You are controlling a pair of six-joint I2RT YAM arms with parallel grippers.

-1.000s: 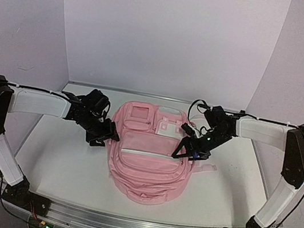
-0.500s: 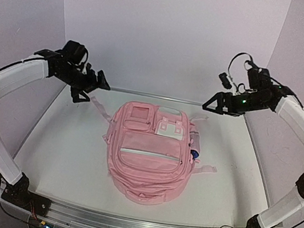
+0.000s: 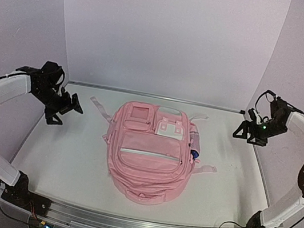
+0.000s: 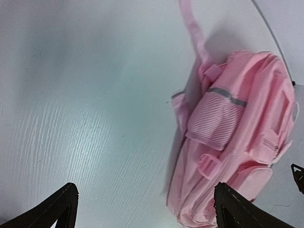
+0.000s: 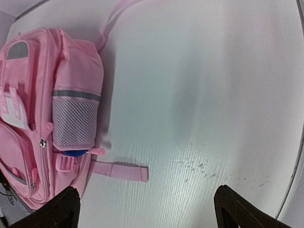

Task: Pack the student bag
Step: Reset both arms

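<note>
The student bag [image 3: 150, 153], a large soft pink backpack with grey trim, lies flat in the middle of the white table, its zips closed. A blue object [image 3: 195, 154] pokes from its right mesh side pocket [image 5: 73, 121]. My left gripper [image 3: 65, 109] hangs open and empty above the table's left side, well clear of the bag [image 4: 237, 137]. My right gripper [image 3: 242, 133] is also open and empty, raised over the far right of the table, with the bag [image 5: 38, 114] off to its left.
Loose pink straps [image 3: 100, 107] trail from the bag's top left, and a short one [image 5: 118, 170] lies on its right side. Pale walls close in the table at the back and both sides. Small scuff marks [image 5: 202, 166] dot the tabletop at the right.
Both arms have pulled away from the bag's sides, swung up high, then come down outward toward the table's left and right edges. The left gripper opened wide.
</note>
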